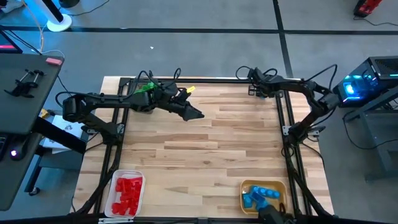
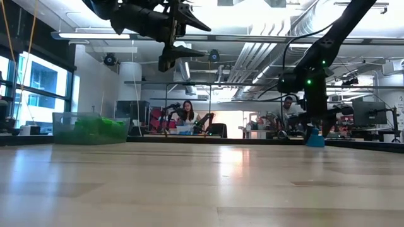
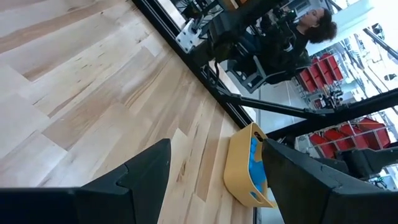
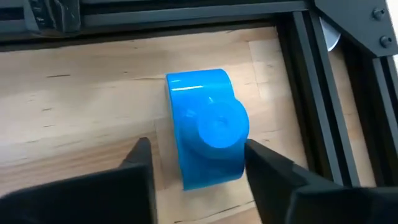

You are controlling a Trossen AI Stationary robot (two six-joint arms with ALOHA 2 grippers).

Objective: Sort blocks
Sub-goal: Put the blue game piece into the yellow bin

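Left gripper [image 1: 198, 115] hangs above the table [image 1: 205, 162] toward 11 o'clock, jaws spread, empty. At 2 o'clock, right gripper [image 4: 196, 165] straddles a blue block [image 4: 205, 127] on the wood, fingers just beside it

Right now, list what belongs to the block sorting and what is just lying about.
Belongs to the job:
blue block between the right gripper fingers
red blocks
blue blocks
green blocks
white tray
yellow tray

Lying about:
pink item on the side desk
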